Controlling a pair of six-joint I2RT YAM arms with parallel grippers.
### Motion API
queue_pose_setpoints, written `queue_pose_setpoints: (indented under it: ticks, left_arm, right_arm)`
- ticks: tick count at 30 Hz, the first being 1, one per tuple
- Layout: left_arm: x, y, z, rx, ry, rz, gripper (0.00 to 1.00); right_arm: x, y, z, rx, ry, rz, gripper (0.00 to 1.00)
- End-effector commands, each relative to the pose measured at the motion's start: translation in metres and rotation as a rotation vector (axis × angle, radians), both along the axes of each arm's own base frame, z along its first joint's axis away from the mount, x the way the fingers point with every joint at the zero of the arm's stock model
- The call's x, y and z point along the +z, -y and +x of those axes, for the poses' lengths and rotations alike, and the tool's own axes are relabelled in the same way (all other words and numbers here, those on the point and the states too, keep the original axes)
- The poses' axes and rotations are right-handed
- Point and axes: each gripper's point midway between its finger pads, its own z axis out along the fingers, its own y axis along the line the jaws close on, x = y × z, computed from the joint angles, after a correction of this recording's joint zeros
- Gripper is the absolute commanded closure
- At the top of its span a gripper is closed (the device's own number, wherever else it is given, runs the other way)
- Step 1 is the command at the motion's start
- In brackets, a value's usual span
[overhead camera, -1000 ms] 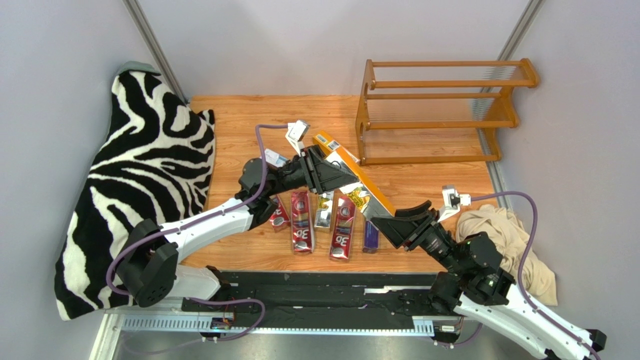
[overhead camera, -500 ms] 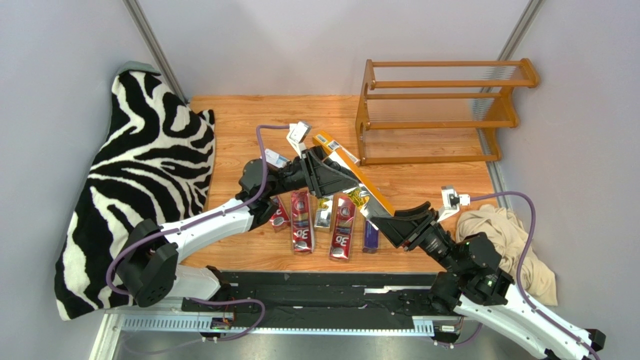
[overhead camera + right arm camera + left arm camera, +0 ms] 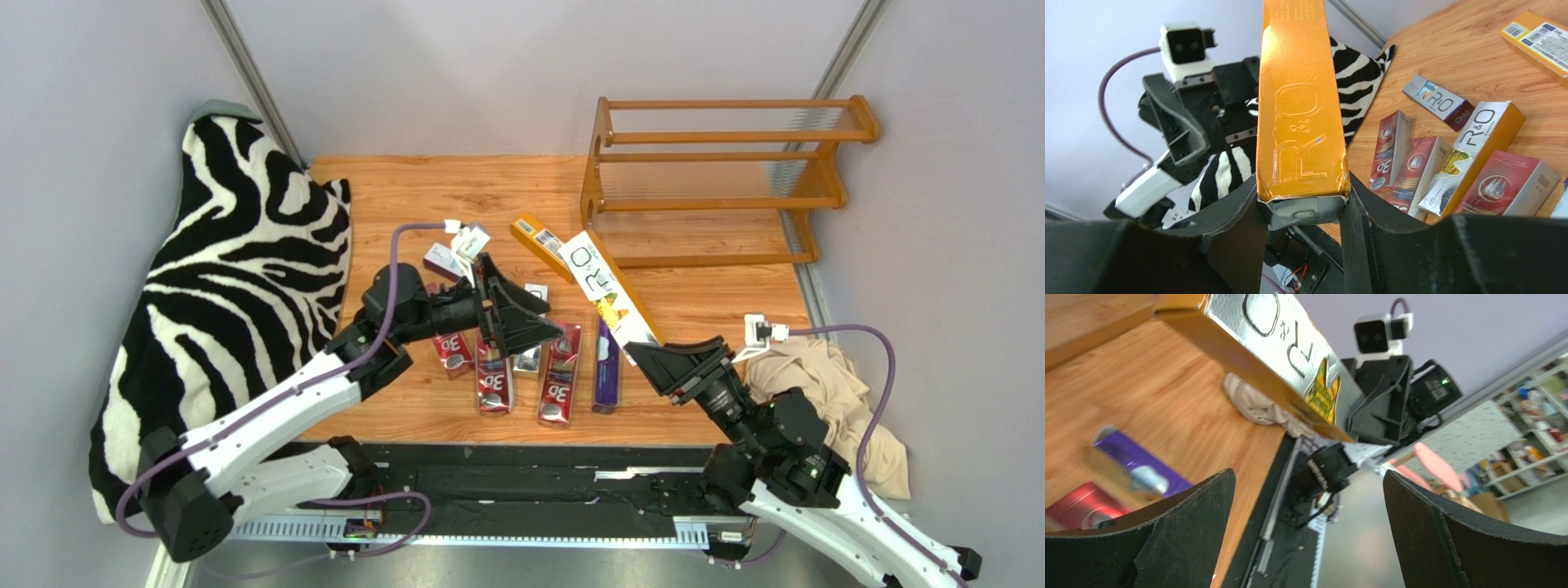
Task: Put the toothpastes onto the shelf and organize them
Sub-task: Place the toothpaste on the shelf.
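My right gripper [image 3: 648, 353] [image 3: 1303, 208] is shut on the near end of an orange-yellow toothpaste carton [image 3: 607, 288] [image 3: 1300, 110], which hangs tilted above the table and points toward the far left. My left gripper [image 3: 530, 326] [image 3: 1309, 496] stands open and empty, just left of that carton [image 3: 1278, 349] and apart from it. Below lie three red cartons [image 3: 494, 380] [image 3: 558, 382] [image 3: 451, 349], a white-faced one [image 3: 531, 355] and a purple one [image 3: 605, 380]. Another orange carton [image 3: 540, 235] and a purple one [image 3: 442, 260] lie farther back. The wooden shelf [image 3: 724, 184] stands at the far right with nothing on its tiers.
A zebra-striped cloth [image 3: 233, 282] covers the left side. A beige cloth [image 3: 834, 392] lies bunched at the right edge beside my right arm. A black rail [image 3: 528, 472] runs along the near edge. Grey walls close in the back and both sides.
My left gripper has opened, let go of the orange-yellow carton and moved slightly away from it. The right gripper keeps the carton, which has swung a little to the right.
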Motion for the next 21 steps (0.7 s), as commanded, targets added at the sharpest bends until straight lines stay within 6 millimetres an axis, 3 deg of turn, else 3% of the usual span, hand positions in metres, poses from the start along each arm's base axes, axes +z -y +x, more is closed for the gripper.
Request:
queue_pose_setpoints:
  ticks: [1,3,4,5,6,7,9,11,14,21]
  left_arm:
    - [-0.031,-0.037,0.012,0.189,0.051,0.249,0.01]
    - [-0.033,-0.059,0.020,0.304,0.058,0.300,0.01]
    - [-0.046,-0.080,0.034,0.437,0.033,0.388,0.01]
    - [-0.050,-0.093,0.040,0.507,0.025,0.421,0.01]
    - [-0.048,-0.119,0.056,0.676,0.021,0.450,0.01]
    - [-0.062,-0.137,0.056,0.763,-0.050,0.498,0.01]
    - [-0.065,-0.170,0.061,0.924,-0.071,0.530,0.01]
    - [-0.062,-0.184,0.060,0.990,-0.090,0.506,0.01]
    - [-0.061,-0.193,0.059,1.021,-0.071,0.508,0.01]
    - [-0.070,-0.170,0.059,0.908,-0.055,0.529,0.01]
  right_arm:
    - [0.018,0.016,0.005,-0.072,-0.005,0.063,0.78]
    - [0.020,0.017,0.007,-0.083,-0.012,0.051,0.78]
    - [0.019,0.017,0.008,-0.085,-0.017,0.040,0.78]
    - [0.021,0.017,0.008,-0.086,-0.015,0.038,0.78]
    - [0.020,0.015,0.009,-0.088,-0.018,0.028,0.78]
    - [0.021,0.015,0.010,-0.088,-0.018,0.025,0.78]
    - [0.021,0.012,0.013,-0.093,-0.027,0.012,0.78]
    - [0.020,0.010,0.014,-0.096,-0.033,-0.005,0.78]
    - [0.023,0.005,0.018,-0.100,-0.042,-0.029,0.78]
    - [0.044,-0.011,0.037,-0.139,-0.068,-0.115,0.78]
